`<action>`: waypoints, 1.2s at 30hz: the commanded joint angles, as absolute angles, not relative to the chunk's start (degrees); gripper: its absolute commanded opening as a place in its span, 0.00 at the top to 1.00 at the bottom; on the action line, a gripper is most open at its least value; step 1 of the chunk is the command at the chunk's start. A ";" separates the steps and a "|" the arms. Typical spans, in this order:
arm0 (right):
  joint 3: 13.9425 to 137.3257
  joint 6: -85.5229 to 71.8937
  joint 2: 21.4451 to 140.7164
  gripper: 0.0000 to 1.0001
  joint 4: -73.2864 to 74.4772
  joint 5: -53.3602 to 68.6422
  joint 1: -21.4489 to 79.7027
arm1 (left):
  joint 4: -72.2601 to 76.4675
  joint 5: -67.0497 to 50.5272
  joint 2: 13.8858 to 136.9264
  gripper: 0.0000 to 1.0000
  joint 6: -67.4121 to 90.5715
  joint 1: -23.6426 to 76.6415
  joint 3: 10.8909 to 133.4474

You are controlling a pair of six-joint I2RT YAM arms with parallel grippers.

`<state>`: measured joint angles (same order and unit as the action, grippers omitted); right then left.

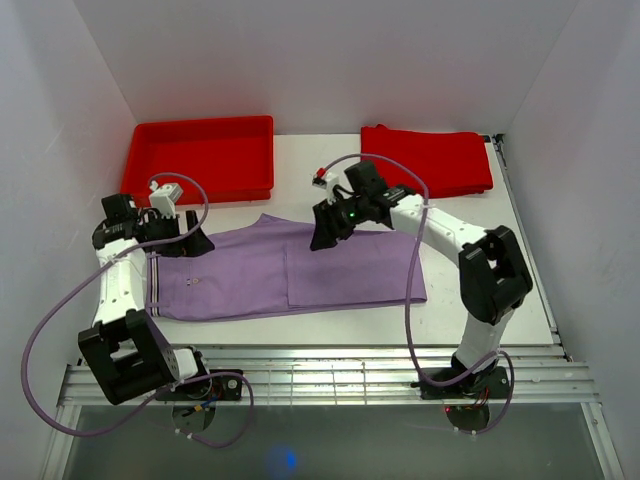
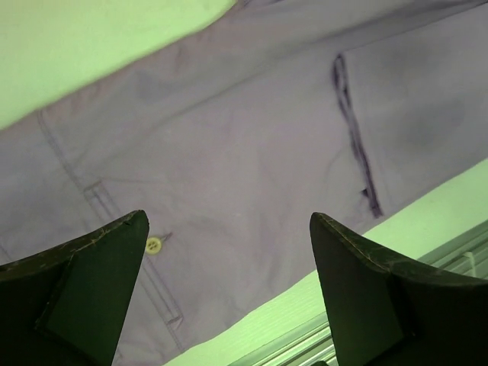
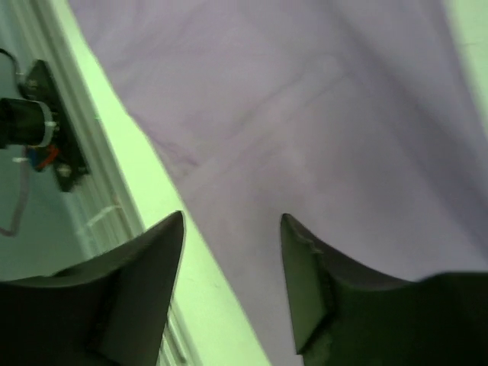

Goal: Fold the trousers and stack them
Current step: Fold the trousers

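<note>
The long lilac-purple soft fabric trousers (image 1: 250, 275) lie flat across the middle of the white desk (image 1: 404, 259), their length running from left to right. The edge of an upper layer crosses them near the middle. At the far side of the desk sit a rigid red plastic tray (image 1: 200, 160) on the left and a folded red cloth (image 1: 425, 160) on the right, both apart from the trousers. The left gripper (image 1: 198, 244) is over the left end of the trousers, near their far edge. In the left wrist view the left gripper (image 2: 229, 259) stands wide apart with nothing between its dark fingers (image 2: 84, 290), and below it the trousers (image 2: 229, 137) show a small pale button (image 2: 153, 245), stitched seams and a dark slit (image 2: 351, 130). The right gripper (image 1: 320, 240) is over the far edge of the trousers near their middle. In the right wrist view the right gripper (image 3: 232, 252) is parted to a moderate gap and holds nothing, with the trousers (image 3: 320, 114) and a strip of bare desk beneath. Neither gripper's tips touch the cloth.
</note>
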<state>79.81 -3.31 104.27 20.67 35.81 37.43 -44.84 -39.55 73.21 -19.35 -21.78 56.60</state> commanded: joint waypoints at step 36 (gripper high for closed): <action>57.05 17.14 105.64 0.51 33.59 45.26 -9.84 | -53.70 -50.80 84.38 0.21 -22.76 -18.46 59.15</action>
<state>58.15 18.55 105.10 38.68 43.59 -10.11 -53.25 -48.90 85.95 -21.63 -18.41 57.19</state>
